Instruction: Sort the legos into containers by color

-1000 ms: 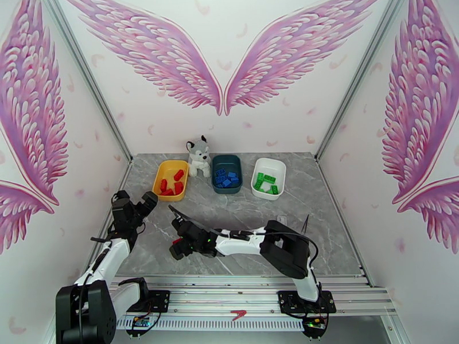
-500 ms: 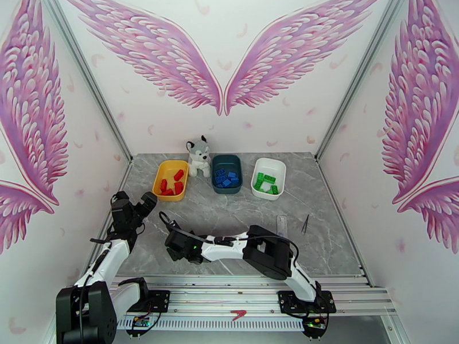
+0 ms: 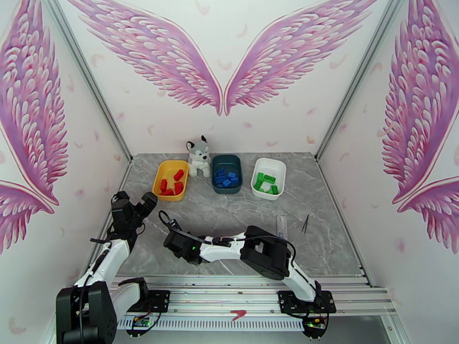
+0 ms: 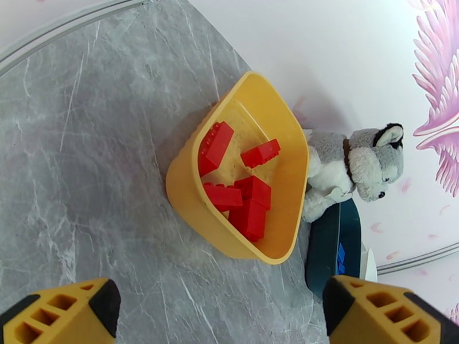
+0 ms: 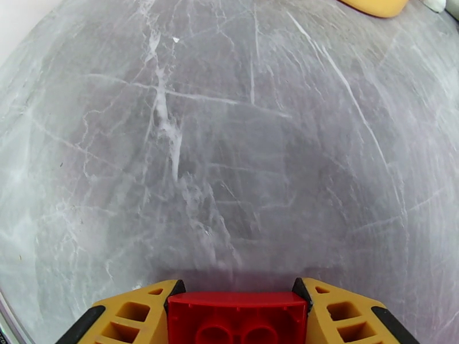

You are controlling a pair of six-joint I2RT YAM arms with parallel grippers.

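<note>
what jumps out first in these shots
Huge pink wings on the back wall dominate. At the table's far side sit a yellow tray of red bricks, a teal tray of blue bricks and a white tray of green bricks, a husky plush between the first two. Up front, the right end effector grips a red brick.

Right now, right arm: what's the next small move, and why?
Probably lift and carry toward the yellow tray. The right jaws are shut on a red brick low over the table, and that tray already holds the other red bricks.
</note>
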